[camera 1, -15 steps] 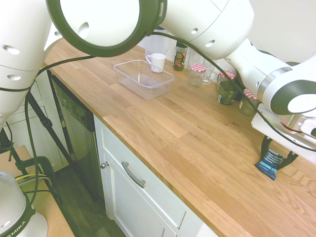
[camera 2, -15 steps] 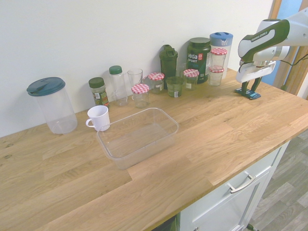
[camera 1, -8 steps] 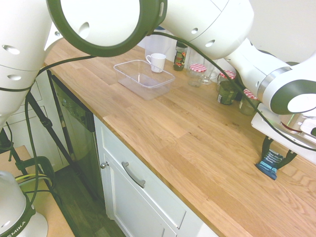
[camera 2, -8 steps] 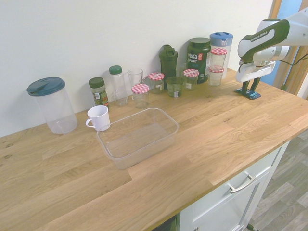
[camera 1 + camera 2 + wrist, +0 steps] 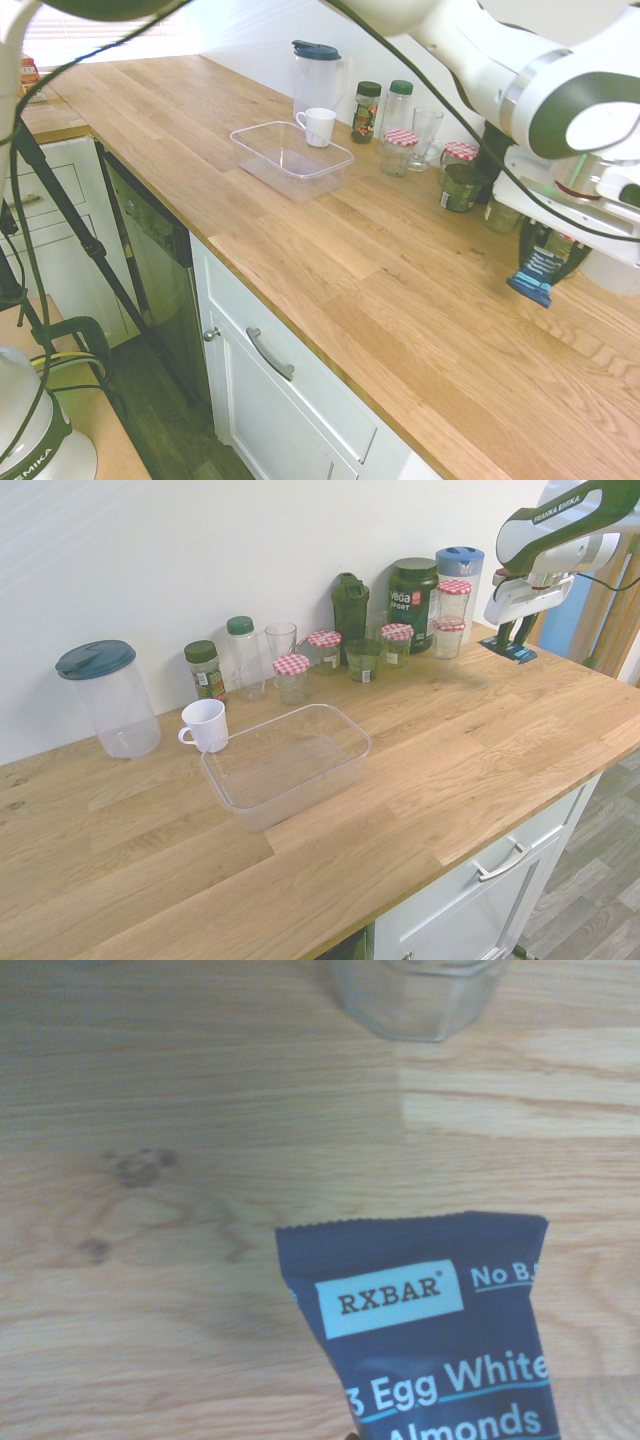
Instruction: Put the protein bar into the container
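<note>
Above counter (image 5: 380, 270), gripper (image 5: 545, 262) clamps protein bar (image 5: 537, 270), far from container (image 5: 290, 158).

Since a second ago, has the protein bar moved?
Yes. The protein bar, held in the gripper, rose off the counter and shifted toward the blue-lidded pitcher.

Arm raised, gripper clamped on the bar

The white arm reaches across to the far end of the counter, its wrist bent so the gripper (image 5: 541, 268) points almost straight down. In the second exterior view the gripper (image 5: 512, 643) hangs clear above the wooden top. Its two dark fingers (image 5: 529, 252) are closed tight on the protein bar (image 5: 536, 277), which hangs upright between them with its lower end free. The wrist view shows the bar's (image 5: 430, 1330) printed face close up.
</note>
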`<state>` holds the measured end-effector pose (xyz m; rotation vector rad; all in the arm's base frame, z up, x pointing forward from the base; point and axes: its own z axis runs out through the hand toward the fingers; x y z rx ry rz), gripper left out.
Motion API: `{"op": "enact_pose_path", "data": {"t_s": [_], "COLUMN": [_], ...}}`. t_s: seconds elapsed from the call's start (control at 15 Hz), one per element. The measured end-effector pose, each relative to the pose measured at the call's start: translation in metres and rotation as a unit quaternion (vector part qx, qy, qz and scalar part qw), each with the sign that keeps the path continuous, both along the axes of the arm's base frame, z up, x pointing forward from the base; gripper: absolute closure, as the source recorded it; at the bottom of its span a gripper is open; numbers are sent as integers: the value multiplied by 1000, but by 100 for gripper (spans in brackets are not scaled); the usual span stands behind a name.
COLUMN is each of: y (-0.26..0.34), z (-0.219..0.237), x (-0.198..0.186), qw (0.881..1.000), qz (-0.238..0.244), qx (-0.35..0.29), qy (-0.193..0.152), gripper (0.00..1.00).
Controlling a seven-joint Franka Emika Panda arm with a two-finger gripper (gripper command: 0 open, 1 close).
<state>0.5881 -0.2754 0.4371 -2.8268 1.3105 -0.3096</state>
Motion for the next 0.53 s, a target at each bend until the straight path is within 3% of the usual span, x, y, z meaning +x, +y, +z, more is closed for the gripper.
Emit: {"op": "enact_pose_path", "data": {"t_s": [0.53], "y": [162], "z": [16], "x": [-22], "qw": [998], "qz": [47], "qx": [-36], "qy": [-6], "gripper": [100]}}
